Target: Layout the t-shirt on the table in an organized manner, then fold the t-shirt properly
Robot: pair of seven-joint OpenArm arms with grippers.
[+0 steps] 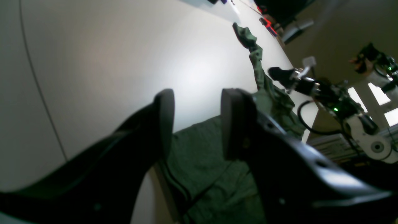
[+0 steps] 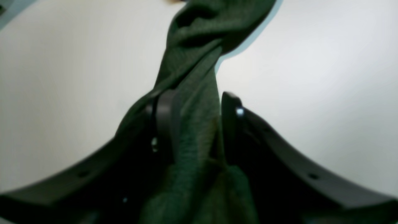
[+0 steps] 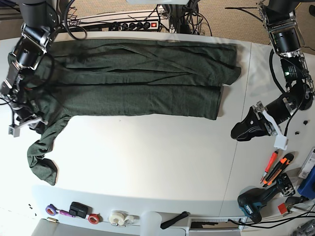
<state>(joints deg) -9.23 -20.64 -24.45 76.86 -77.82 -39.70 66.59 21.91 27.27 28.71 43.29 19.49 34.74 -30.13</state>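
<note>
Base view shows me the t-shirt (image 3: 142,81) spread across the far half of the table (image 3: 147,162), one sleeve trailing twisted toward the near edge; no fold made yet. My right gripper (image 2: 196,124) is opening above that sleeve, my left gripper (image 1: 196,121) hangs parted and empty, so straightening comes first

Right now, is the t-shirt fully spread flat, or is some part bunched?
Partly spread. The t-shirt body lies along the table, doubled lengthwise, but one sleeve is twisted into a rope running beneath the right hand.
</note>
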